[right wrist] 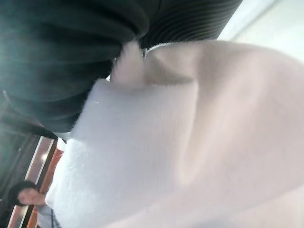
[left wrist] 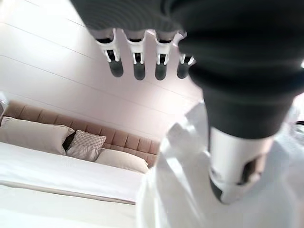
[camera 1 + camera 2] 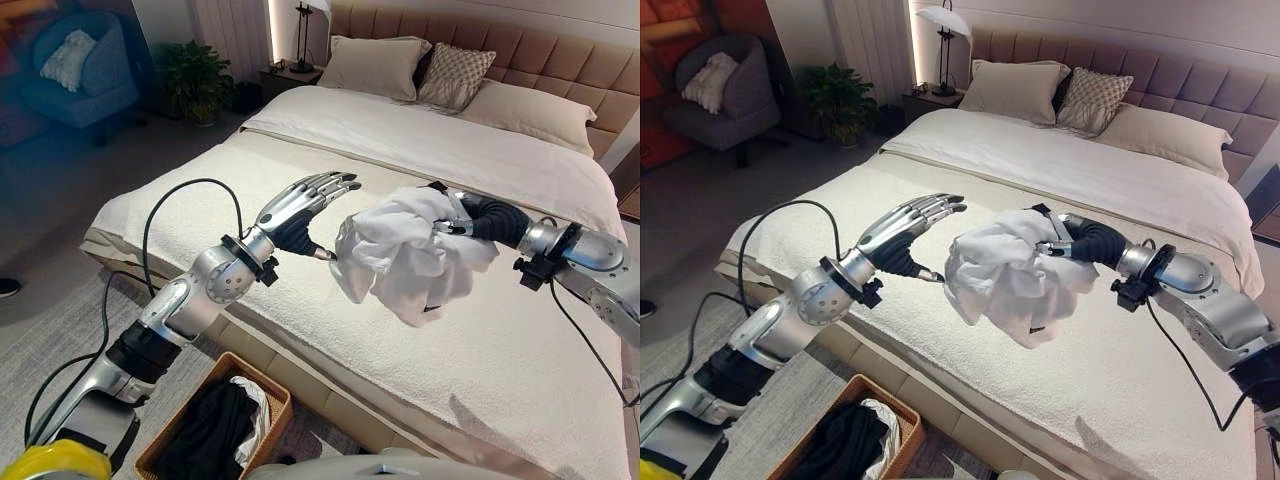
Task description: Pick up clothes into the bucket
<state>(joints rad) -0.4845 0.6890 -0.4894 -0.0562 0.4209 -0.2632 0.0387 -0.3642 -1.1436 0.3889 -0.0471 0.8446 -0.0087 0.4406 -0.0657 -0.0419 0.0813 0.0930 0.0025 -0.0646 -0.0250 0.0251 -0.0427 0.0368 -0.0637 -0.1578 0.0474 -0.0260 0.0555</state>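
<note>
While the right hand [image 3: 1065, 243] holds the bunched white garment [image 3: 1010, 275] up off the bed [image 3: 1140, 380], the carry step of the task is in hand. Its fingers seem curled into the cloth's upper folds, though most of them are buried in fabric, so the firmness of the hold is hard to judge. Most of the garment hangs below and to the inner side of that hand. Just beside it, the left hand [image 3: 300, 215] hovers with fingers straight and spread, thumb tip near the cloth's edge, holding nothing. Down below the left arm, by the bed's edge, stands the bucket [image 3: 268, 392], already holding dark and pale clothes. Next, I judge, the left hand must close on the garment and the right hand release it.
</note>
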